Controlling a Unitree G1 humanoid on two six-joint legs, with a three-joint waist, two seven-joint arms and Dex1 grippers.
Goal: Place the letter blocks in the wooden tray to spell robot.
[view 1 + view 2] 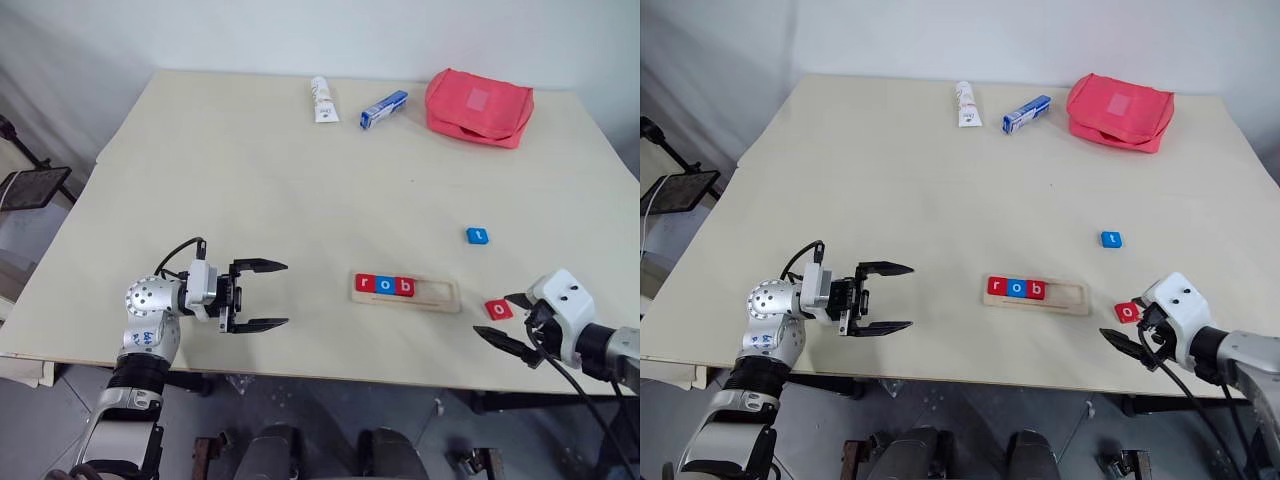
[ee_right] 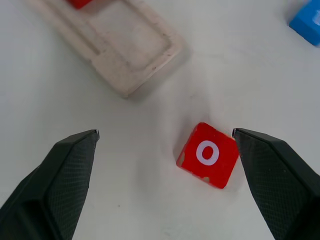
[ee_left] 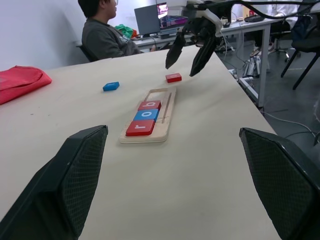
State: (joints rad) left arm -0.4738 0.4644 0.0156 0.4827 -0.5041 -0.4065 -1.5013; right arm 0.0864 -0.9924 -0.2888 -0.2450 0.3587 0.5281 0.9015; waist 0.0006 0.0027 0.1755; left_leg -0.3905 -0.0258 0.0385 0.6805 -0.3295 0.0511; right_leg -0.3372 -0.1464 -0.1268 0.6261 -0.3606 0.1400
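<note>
Long pale wooden tray (image 1: pixel 407 292) near counter (image 1: pixel 250 180) front edge, holds red r, blue o, red b tiles (image 1: pixel 384 285) at its left end; rest of slot empty. Red o tile (image 2: pixel 207 155) flat on counter just right of tray, between my right end effector (image 1: pixel 508 322) fingers, apart, not touching. Blue t tile (image 1: pixel 478 236) farther back. My left end effector (image 1: pixel 263 295) apart, empty, left of tray.

Both head eyes look down over the table (image 1: pixel 250 180); wrist cameras sit close.

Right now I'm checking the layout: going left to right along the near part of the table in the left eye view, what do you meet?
Left hand → tray → red o block → right hand.
</note>
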